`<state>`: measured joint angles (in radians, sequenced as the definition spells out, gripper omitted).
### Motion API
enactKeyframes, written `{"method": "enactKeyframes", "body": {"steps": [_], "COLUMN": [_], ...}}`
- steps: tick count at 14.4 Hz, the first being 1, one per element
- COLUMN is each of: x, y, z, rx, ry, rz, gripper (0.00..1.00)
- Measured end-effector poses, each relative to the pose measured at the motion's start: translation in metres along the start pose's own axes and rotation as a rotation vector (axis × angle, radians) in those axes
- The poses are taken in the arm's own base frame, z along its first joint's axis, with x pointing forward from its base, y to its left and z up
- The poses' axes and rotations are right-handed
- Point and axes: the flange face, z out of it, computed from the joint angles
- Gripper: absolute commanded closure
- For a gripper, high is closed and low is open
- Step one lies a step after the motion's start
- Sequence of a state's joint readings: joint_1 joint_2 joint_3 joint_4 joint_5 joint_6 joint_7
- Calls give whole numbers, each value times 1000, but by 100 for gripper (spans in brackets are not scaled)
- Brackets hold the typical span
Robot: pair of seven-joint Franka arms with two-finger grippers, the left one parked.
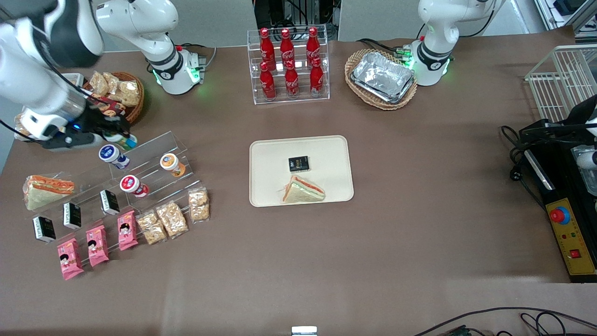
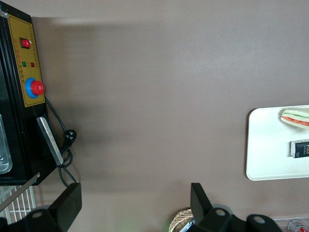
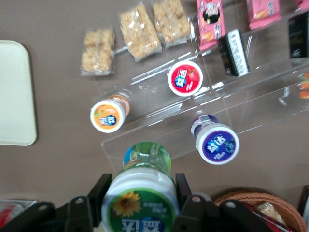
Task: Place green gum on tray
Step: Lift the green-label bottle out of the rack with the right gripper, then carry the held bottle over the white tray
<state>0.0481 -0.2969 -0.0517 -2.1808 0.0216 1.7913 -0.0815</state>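
Observation:
The green gum (image 3: 142, 195), a small bottle with a green-rimmed white lid and a sunflower on it, sits between my right gripper's fingers (image 3: 103, 187). The gripper (image 3: 142, 186) is shut on it at the lid. In the front view the gripper (image 1: 114, 133) holds the gum (image 1: 128, 140) high above the clear acrylic stand (image 1: 154, 147), toward the working arm's end of the table. The cream-beige tray (image 1: 326, 149) lies mid-table and carries a sandwich (image 1: 303, 190) and a small black box (image 1: 298, 164). Its edge also shows in the right wrist view (image 3: 14, 96).
On the stand are a blue-lidded bottle (image 1: 112, 155), an orange-lidded bottle (image 1: 170, 163) and a red-lidded bottle (image 1: 132, 184). Snack packets (image 1: 170, 218) lie nearer the camera. A snack basket (image 1: 122, 91), a cola rack (image 1: 289, 65) and a foil tray (image 1: 382, 77) stand farther away.

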Motion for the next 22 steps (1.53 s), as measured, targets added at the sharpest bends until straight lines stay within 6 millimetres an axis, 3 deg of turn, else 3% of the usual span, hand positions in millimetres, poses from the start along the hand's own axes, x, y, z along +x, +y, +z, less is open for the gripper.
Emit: {"method": "enactKeyframes", "body": {"steps": [3,5,7,12,15,18,22], "x": [2,4,9,11,11,17,35], "y": [-11,-23,-51,-179,-237,-270,-288], "z": [-53,-73,-83,-76,-65,-45,-14], "rx": [-4,-10,-24,-57,-69,-67,-45], "ry": [11,12,14,14,6,-13,-28], "rz": [-22,-38,-22,92,157,189,198], "gripper": [91,91,91,91,91,91,92]}}
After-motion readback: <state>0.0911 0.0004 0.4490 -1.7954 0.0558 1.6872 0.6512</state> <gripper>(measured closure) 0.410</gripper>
